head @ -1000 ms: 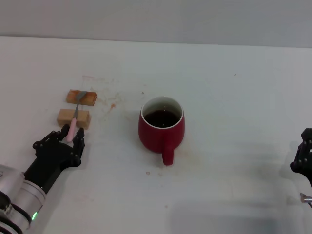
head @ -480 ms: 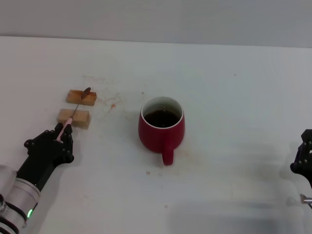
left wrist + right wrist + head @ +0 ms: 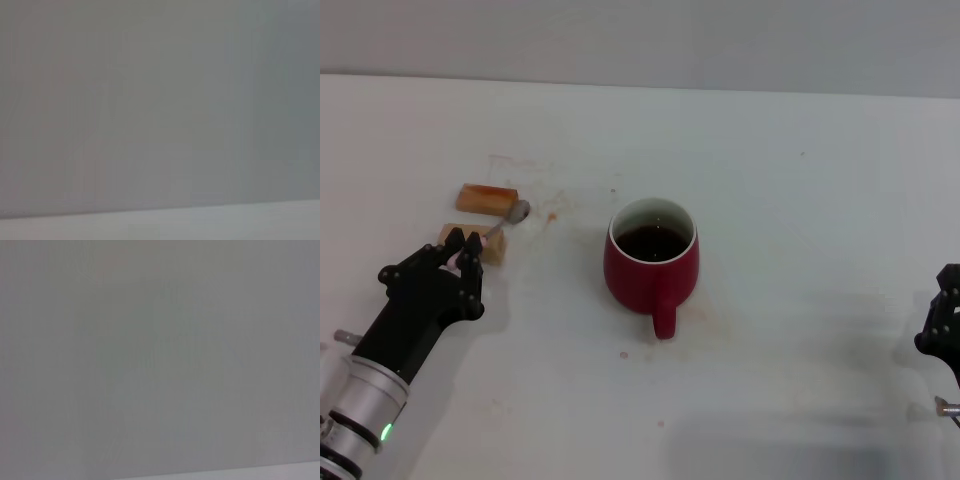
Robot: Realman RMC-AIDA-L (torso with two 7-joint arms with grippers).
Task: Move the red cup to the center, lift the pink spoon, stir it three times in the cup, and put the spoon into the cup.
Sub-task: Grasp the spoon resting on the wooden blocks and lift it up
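Red cup [image 3: 651, 262] holds dark brown liquid [image 3: 651, 241]

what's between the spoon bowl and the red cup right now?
Head view: only bare white tabletop with faint brownish stains lies between the pink spoon, held by the left gripper, and the red cup.

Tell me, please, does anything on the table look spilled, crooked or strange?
Nothing is spilled from the red cup. Faint brownish stains mark the table near the wooden blocks. The pink spoon lies askew, held in the left pincer.
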